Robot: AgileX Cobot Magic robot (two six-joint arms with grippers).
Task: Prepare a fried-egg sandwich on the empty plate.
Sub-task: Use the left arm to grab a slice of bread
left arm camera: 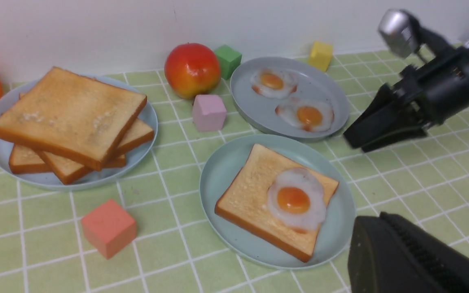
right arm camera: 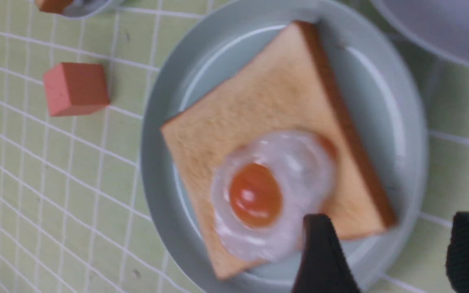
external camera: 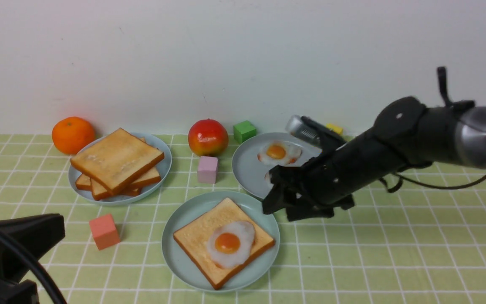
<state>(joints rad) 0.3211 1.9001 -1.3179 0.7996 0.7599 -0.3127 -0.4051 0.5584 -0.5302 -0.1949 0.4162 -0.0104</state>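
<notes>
The mint-green plate (external camera: pixel 179 258) sits at the front centre and is not empty. One toast slice (external camera: pixel 198 236) lies on it, with a fried egg (external camera: pixel 230 244) on the slice's right half. No second slice covers the egg. My right gripper (external camera: pixel 279 211) hovers just off the plate's right rim, open, with nothing between its fingers (right arm camera: pixel 320 248). The wrist view shows the egg (right arm camera: pixel 267 195) lying free beside one fingertip. My left gripper (left arm camera: pixel 371 221) is shut and empty, high at the front left, short of the plate.
A grey-blue plate (external camera: pixel 163 154) at the back left holds stacked toast slices (external camera: pixel 116 158). Another grey-blue plate (external camera: pixel 247 171) holds two fried eggs (left arm camera: pixel 305 115). An orange (external camera: pixel 73 135), an apple (external camera: pixel 207 137) and green (external camera: pixel 244 131), pink (external camera: pixel 207 169), salmon (external camera: pixel 104 231) and yellow (external camera: pixel 334 128) cubes lie around.
</notes>
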